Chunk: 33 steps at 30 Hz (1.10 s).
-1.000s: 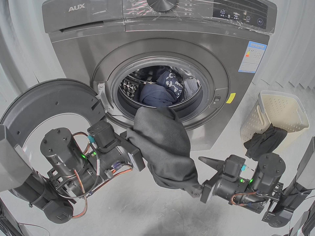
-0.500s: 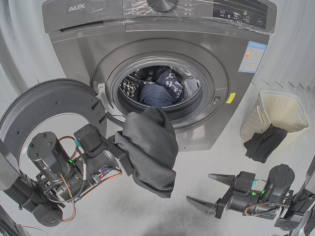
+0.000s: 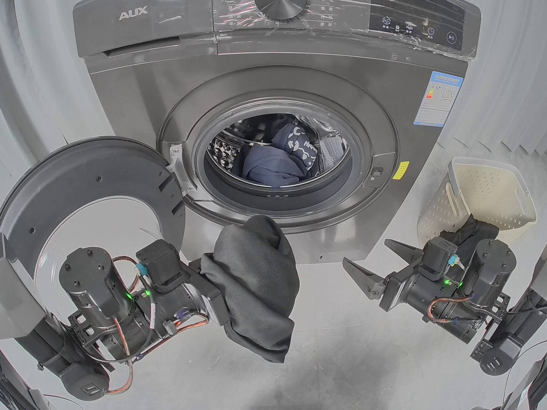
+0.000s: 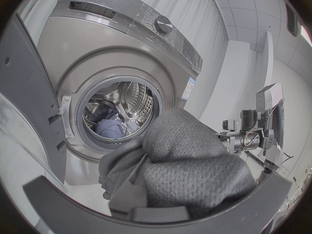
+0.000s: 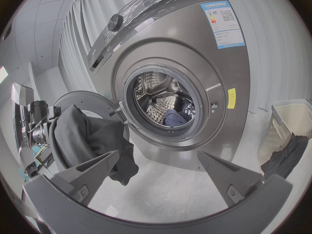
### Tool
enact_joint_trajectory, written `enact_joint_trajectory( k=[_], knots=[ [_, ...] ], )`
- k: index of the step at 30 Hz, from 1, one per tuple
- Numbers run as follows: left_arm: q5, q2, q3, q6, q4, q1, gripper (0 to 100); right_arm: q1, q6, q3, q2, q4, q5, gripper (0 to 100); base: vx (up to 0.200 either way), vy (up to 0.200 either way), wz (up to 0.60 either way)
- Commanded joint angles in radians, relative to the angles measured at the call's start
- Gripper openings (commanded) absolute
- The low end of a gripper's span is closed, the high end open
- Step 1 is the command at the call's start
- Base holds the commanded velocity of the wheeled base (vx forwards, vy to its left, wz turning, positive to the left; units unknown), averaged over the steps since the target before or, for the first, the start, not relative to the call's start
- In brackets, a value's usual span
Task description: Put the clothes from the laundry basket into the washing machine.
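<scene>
Grey garment [image 3: 256, 280] — pinched in left gripper [image 3: 216, 300], draped | right gripper [image 3: 367, 253] spread — well apart

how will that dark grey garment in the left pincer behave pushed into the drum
Probably floppy: the dark grey garment droops in folds from the left pincer. Its hanging tail may catch the rim of the washing machine.
</scene>
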Motion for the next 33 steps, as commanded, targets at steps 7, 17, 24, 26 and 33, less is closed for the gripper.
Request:
enact_joint_trajectory(
  k=[7, 17, 24, 26, 33],
  knots=[
    [0.002, 0.008, -0.003, 0.022, -0.001, -0.012, 0, -0.006, 0.001, -0.008, 0.007, 0.0, 0.001, 100, 0.086, 0.0, 0.0],
    [0.002, 0.015, -0.015, 0.039, -0.002, -0.02, 0, 0.004, 0.001, 0.018, 0.007, 0.001, 0.001, 100, 0.2, 0.0, 0.0],
    [0.002, 0.017, -0.006, 0.039, -0.002, -0.043, 0, 0.054, -0.007, 0.135, 0.01, 0.001, 0.029, 100, 0.114, 0.0, 0.0],
    [0.003, 0.017, -0.006, 0.039, -0.002, -0.052, 0, 0.08, -0.009, 0.158, 0.013, 0.001, 0.038, 100, 0.0, 0.0, 0.0],
    [0.002, 0.015, 0.0, 0.038, -0.004, -0.055, 0, 0.102, -0.007, 0.162, 0.016, 0.001, 0.038, 100, 0.0, 0.0, 0.0]
  ],
)
